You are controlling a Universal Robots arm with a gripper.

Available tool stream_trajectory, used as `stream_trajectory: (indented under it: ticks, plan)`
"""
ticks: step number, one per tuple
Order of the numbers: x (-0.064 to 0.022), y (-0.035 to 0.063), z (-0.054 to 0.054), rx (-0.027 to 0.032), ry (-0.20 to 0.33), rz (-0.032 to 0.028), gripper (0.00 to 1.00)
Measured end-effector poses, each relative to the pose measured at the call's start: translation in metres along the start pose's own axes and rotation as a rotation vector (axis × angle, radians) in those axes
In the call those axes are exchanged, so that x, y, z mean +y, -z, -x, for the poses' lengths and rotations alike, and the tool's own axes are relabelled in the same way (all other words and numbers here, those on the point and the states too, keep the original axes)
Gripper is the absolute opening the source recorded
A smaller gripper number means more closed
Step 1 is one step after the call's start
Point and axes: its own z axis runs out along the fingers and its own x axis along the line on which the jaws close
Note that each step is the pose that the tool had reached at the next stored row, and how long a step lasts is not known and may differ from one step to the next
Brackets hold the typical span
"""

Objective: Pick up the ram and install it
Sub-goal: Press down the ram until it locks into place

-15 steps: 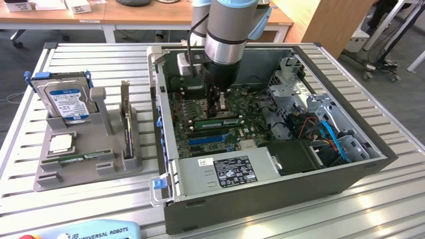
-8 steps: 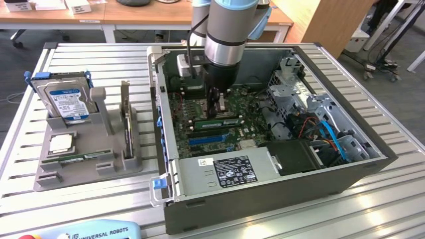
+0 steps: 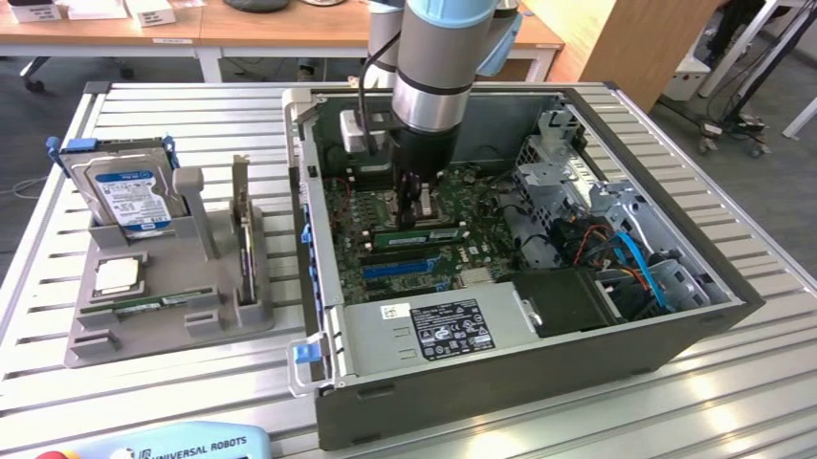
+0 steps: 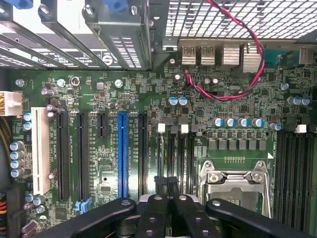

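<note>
1. Green and narrow, the ram is sitting on edge inside the computer case. It is lying along the motherboard near the middle of the case floor, with pale label patches showing on its side.
2. Black gripper fingers are reaching down into the case from the grey arm, and the tip is hanging just beside the ram.
3. Its fingers are pressing flat against each other in the wrist view, with no gap between them and nothing green clamped there. Whether the tip is touching the ram, I cannot tell.
4. Long black slots with white clips are running across the motherboard inside the case, with a blue slot lying parallel beside them.
5. A silver processor socket is sitting inside the case next to those black slots, close to the gripper.
6. A red wire is looping inside the case past the metal ports at the case's wall.
7. Outside the case, towards the exterior view's left, a grey holder is standing on the slatted table.
8. That holder is carrying a blue-labelled hard drive, a square silver chip and another thin green board standing on edge.
</note>
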Motion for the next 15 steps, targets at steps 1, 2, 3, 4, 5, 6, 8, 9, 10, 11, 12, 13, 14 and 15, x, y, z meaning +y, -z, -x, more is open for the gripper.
stream_trajectory:
  ticks: [1,2,3,4,5,6,8,9,10,11,12,13,14,15]
  plan:
    - [0.0000,-0.0004,0.0000,0.0001,0.000,0.0001,0.10]
    - [0.0000,-0.0004,0.0000,0.0002,0.000,0.0001,0.10]
    - [0.0000,-0.0004,-0.0001,0.0003,0.000,0.0002,0.10]
    - [0.0000,-0.0004,0.0000,0.0002,0.000,0.0001,0.10]
    - [0.0000,-0.0005,0.0000,0.0001,0.000,0.0001,0.10]
    - [0.0000,-0.0006,0.0000,0.0000,0.000,0.0000,0.10]
    - [0.0000,-0.0019,0.0001,-0.0004,0.000,-0.0002,0.10]
    - [0.0000,-0.0025,0.0000,0.0000,0.000,0.0000,0.10]
    - [0.0000,-0.0032,0.0000,-0.0001,0.000,-0.0001,0.10]
    - [0.0000,-0.0039,0.0000,0.0000,0.000,0.0000,0.10]
    - [0.0000,-0.0045,0.0000,0.0001,0.000,0.0000,0.10]
    - [0.0000,-0.0051,0.0000,0.0000,0.000,0.0000,0.10]
    - [0.0000,-0.0056,0.0000,0.0000,0.000,0.0000,0.10]
    - [0.0000,-0.0056,-0.0001,0.0002,0.000,0.0001,0.10]
